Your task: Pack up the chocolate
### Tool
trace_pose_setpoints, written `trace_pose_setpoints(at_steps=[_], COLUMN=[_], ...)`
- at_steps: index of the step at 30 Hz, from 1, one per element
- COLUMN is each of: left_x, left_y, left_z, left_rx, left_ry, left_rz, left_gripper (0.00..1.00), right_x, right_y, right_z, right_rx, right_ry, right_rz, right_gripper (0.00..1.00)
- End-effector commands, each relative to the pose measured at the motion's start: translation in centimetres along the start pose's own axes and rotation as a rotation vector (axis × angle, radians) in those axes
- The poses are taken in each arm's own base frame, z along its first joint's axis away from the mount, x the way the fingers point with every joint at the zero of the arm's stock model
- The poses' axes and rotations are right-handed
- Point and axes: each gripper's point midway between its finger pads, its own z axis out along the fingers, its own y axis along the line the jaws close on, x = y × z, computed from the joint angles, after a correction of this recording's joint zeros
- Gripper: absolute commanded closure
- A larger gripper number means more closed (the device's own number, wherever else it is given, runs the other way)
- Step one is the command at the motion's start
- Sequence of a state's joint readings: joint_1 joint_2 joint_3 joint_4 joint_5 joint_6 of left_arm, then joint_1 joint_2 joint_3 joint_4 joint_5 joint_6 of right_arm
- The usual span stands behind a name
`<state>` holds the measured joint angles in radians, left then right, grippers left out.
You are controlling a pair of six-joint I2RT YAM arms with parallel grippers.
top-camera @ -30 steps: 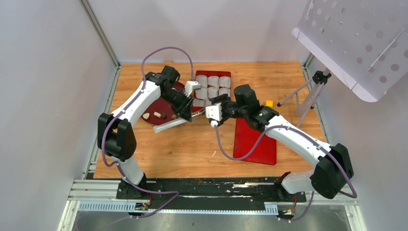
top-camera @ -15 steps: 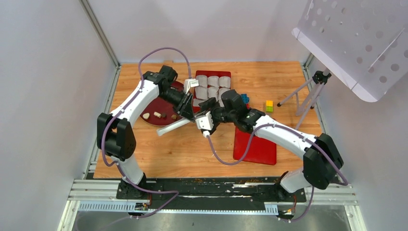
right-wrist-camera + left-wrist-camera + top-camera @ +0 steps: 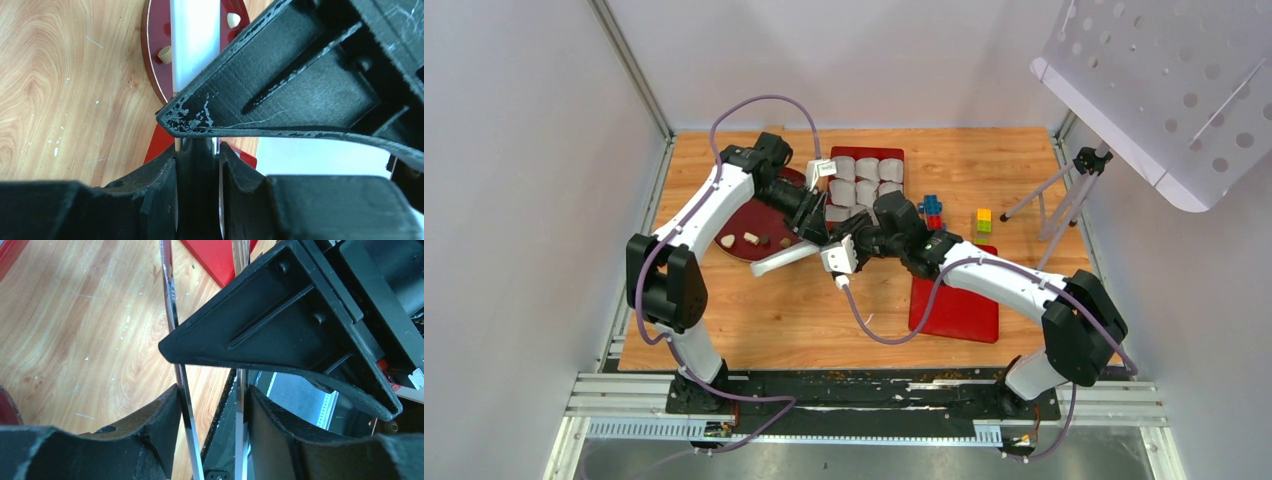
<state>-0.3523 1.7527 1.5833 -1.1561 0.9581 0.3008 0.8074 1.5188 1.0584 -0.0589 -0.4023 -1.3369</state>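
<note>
Cream and dark lumps of chocolate (image 3: 751,238) lie on the dark red plate (image 3: 742,218) at the left. Just right of it, the left gripper (image 3: 212,395) grasps the tongs (image 3: 778,262), one blade against each finger. The right gripper (image 3: 197,150) is clenched on the same tongs. Behind them white paper cups (image 3: 867,170) fill a red tray (image 3: 864,151). The toy blocks (image 3: 932,207) are farther right.

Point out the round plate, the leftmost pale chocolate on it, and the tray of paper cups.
round plate (image 3: 746,222), top view, bare dark-red surface.
pale chocolate (image 3: 727,241), top view, its middle.
tray (image 3: 869,152), top view, red far rim.
</note>
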Motion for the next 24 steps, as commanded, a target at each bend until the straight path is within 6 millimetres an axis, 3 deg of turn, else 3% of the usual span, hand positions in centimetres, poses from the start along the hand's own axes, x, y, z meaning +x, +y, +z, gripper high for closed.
trace_pose_setpoints(at_steps=[1, 8, 12, 20, 24], left_x=[-1.1, -0.1, -0.5, 0.8, 0.6], left_y=[-1.6, -1.3, -1.6, -1.8, -1.9], left_z=[-1.0, -1.9, -2.3, -2.3, -2.1], left_rx=[0.01, -0.009, -0.008, 0.007, 0.02], left_ry=[-0.036, -0.006, -0.036, 0.0, -0.024], left_rz=[0.07, 0.077, 0.104, 0.109, 0.094], left_gripper=[0.42, 0.39, 0.39, 0.34, 0.34], right_x=[0.1, 0.6, 0.8, 1.1, 1.1], right_y=[-1.7, -1.7, -1.6, -1.6, -1.7], right_z=[-0.5, -1.0, -0.8, -0.8, -0.8], right_rx=[0.083, 0.102, 0.103, 0.111, 0.117], right_ry=[0.013, 0.029, 0.032, 0.037, 0.037], right_rz=[0.045, 0.067, 0.089, 0.126, 0.138], right_gripper=[0.79, 0.81, 0.81, 0.81, 0.8])
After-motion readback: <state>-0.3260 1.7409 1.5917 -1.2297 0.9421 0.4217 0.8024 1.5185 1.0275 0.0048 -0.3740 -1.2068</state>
